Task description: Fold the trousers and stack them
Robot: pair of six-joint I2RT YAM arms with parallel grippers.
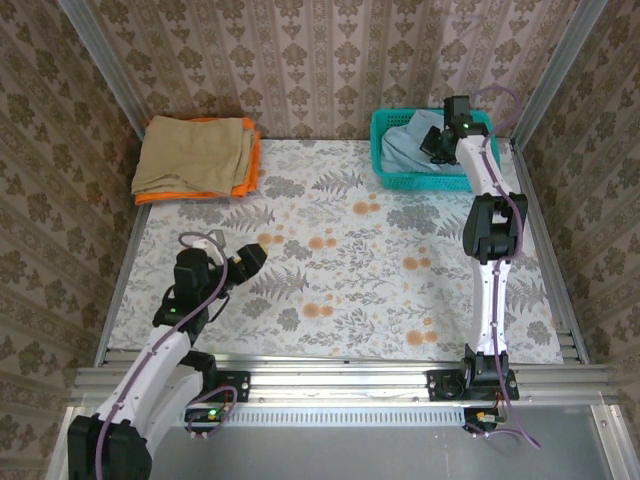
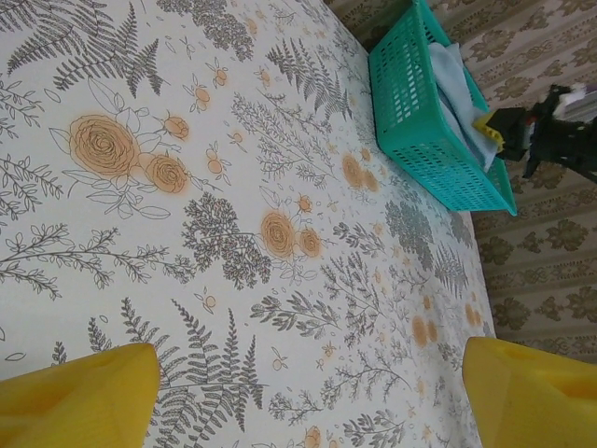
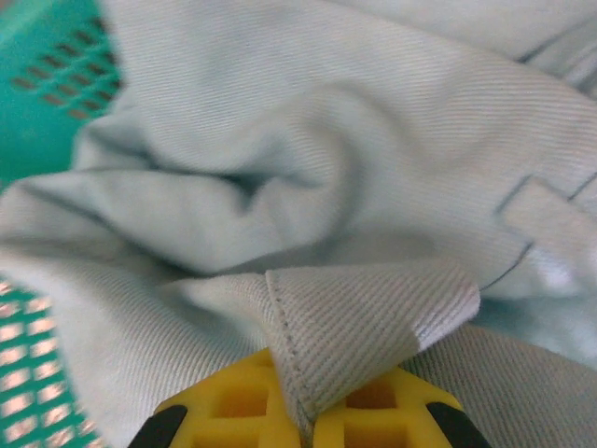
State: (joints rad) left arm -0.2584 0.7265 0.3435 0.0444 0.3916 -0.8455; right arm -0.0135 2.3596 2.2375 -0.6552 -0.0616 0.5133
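**A:** One pale blue pair of trousers [image 3: 308, 168] lies crumpled inside the teal basket [image 1: 420, 181].

**B:** Why there?

**A:** It is not yet out for folding, I judge. The right hand [image 3: 297, 411] reaches into the basket, its yellow fingers pinched together on a seamed fold of the cloth, probably to lift it.

**B:** And the other?

**A:** The left hand [image 1: 248, 258] hovers over the desk [image 1: 340, 260], well away from the basket, fingers apart, likely waiting to help.

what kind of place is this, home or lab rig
Probably a staged robot test cell, not a home: wallpapered panels in a metal frame, two arms bolted to its rail, a basket of trousers on a tablecloth.
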